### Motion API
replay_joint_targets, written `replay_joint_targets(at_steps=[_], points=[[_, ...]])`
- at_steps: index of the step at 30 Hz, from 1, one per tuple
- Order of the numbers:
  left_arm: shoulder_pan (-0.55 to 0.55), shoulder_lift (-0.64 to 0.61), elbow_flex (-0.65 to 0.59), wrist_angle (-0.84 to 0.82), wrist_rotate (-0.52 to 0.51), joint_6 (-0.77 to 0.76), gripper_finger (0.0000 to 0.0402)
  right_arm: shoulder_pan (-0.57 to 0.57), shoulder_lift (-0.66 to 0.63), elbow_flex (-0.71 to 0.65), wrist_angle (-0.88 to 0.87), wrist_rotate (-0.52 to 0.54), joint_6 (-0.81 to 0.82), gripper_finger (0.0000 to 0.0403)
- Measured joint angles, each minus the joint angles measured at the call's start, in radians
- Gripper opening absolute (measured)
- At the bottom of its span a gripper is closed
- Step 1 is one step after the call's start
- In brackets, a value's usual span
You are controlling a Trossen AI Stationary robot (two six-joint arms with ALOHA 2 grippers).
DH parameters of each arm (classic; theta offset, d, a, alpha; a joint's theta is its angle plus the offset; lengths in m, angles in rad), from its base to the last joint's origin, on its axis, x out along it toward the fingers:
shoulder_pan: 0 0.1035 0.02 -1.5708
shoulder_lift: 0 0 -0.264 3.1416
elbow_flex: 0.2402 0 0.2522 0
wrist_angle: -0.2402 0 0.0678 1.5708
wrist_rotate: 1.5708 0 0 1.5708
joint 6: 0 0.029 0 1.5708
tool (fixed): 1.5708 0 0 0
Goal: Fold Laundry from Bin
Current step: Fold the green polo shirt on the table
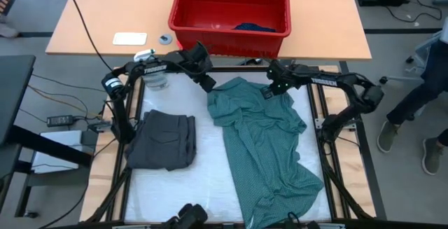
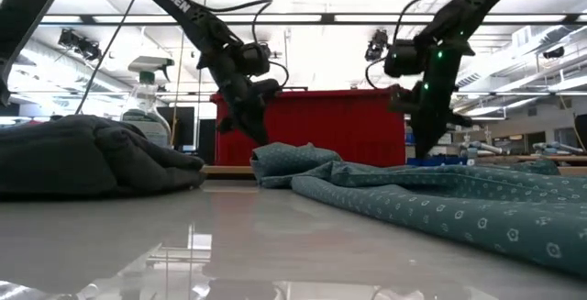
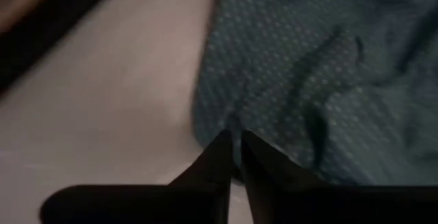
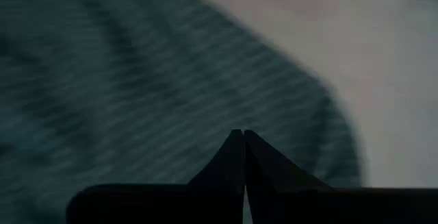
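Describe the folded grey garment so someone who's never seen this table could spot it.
Start at the red bin at the table's far edge, then move to the white work surface in front of it. The folded grey garment lies on that surface's left side, below the left arm. Unlike the teal dotted T-shirt sprawled beside it, it is plain, dark and a compact rectangle.

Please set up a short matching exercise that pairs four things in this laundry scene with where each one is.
Things:
1. teal dotted T-shirt
2. folded dark grey garment
3. red bin
4. left gripper

Places:
A. on the wooden table beyond the white work surface
B. at the T-shirt's far left corner
C. spread loosely over the right half of the white surface
D. lying on the left half of the white surface

Pairs: 1-C, 2-D, 3-A, 4-B
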Motion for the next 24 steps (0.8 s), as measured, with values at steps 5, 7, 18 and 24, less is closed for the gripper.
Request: replay_joint_targets(at_steps=[5, 7, 18, 24], points=[[0.014, 0.0, -0.027, -0.052, 0.047, -0.012, 0.0138, 0.02, -0.034, 0.0, -0.015, -0.121, 0.101, 0.0008], [0.014, 0.001, -0.046, -0.043, 0.046, -0.023, 0.018, 0.032, -0.037, 0.0, -0.016, -0.163, 0.144, 0.0008], [-0.035, 0.127, -0.077, 0.138, 0.054, -0.146, 0.0235, 0.106, -0.037, 0.0, 0.019, -0.031, 0.218, 0.0009], [-0.035, 0.133, -0.052, 0.198, 0.049, -0.188, 0.0102, 0.029, 0.007, 0.001, 0.083, 0.058, 0.124, 0.0009]])
